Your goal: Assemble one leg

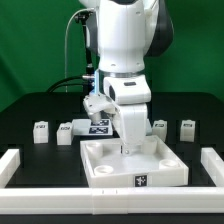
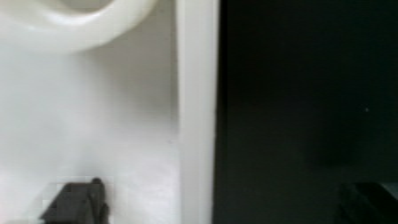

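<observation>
While jaws hang wide over the panel [image 1: 106, 173], the leg [image 1: 160, 128] beside it, probably light and rigid, suits gripping across its sides.

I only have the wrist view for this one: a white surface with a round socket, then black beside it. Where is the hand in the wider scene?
Observer: In the exterior view the hand is lowered onto the large white panel at the front of the scene.
Operator: Any legs around?
Observer: Four legs stand behind the panel: two on the exterior view's left and two on its right.
Operator: Anything else back there?
Observer: The marker board lies beside the left pair, just behind the panel.
</observation>
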